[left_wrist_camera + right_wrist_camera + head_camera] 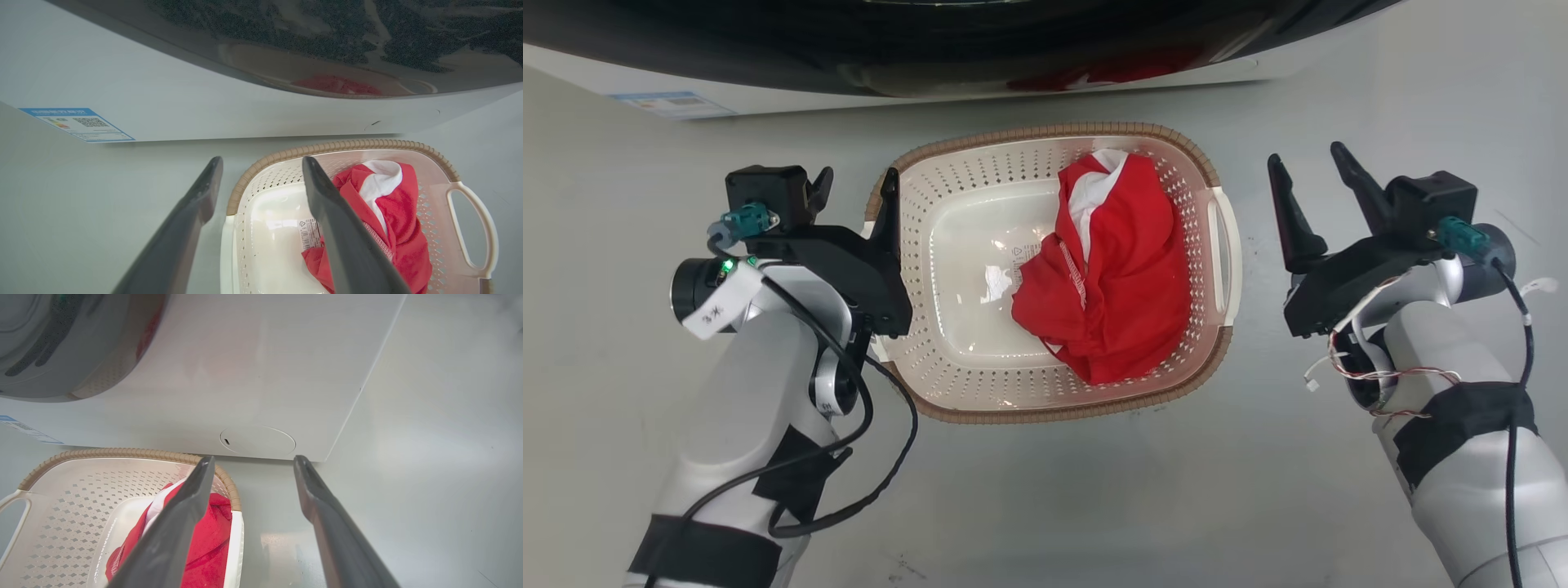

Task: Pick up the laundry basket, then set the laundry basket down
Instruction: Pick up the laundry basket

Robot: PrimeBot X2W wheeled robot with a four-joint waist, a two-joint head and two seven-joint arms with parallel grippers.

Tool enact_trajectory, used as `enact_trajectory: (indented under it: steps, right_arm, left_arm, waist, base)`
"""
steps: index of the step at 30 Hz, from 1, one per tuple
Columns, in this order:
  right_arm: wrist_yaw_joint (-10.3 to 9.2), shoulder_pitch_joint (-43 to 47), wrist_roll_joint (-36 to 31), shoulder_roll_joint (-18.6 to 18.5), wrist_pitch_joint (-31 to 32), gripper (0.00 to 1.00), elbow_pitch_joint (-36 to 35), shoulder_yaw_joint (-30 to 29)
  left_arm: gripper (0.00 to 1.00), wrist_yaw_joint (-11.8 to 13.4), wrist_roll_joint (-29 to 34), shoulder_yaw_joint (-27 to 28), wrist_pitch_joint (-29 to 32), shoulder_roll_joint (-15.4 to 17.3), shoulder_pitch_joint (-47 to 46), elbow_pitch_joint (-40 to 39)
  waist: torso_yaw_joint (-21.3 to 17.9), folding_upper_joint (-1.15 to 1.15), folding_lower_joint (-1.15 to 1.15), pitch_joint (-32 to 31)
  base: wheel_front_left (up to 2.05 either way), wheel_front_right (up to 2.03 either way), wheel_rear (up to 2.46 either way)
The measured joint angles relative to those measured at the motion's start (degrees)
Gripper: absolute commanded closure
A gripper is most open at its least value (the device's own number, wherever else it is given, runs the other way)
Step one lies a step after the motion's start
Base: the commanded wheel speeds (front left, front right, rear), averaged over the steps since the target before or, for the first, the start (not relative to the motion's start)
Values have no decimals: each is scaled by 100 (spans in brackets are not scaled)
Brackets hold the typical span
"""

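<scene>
The laundry basket (pixel 1045 135), cream and perforated with a brown rim, stands on the grey floor below the washing machine. A red and white garment (pixel 1119 269) lies in its right half. My left gripper (pixel 855 188) is open and straddles the basket's left edge: one finger is outside, the other over the inside wall, and it hides that side's handle. In the left wrist view the left gripper (pixel 261 163) spans the basket's rim (pixel 347 145). My right gripper (pixel 1311 167) is open and empty, to the right of the white handle (pixel 1227 245) and apart from it.
The washing machine (pixel 931 90), white-fronted with a dark door, stands close behind the basket; its lower right corner (pixel 327 457) is just beyond my right gripper (pixel 253 461). Bare grey floor (pixel 1054 506) lies in front of the basket and to both sides.
</scene>
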Motion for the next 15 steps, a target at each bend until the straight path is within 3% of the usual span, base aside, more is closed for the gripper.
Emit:
enact_trajectory:
  steps: [15]
  right_arm:
    - [109, -332, -18, 269, 100, 0, 1024, 271]
  left_arm:
    - [0, -197, -135, 14, 287, -104, -276, 1160]
  waist:
    - [-23, 0, 0, 515]
  base:
    - [0, 0, 0]
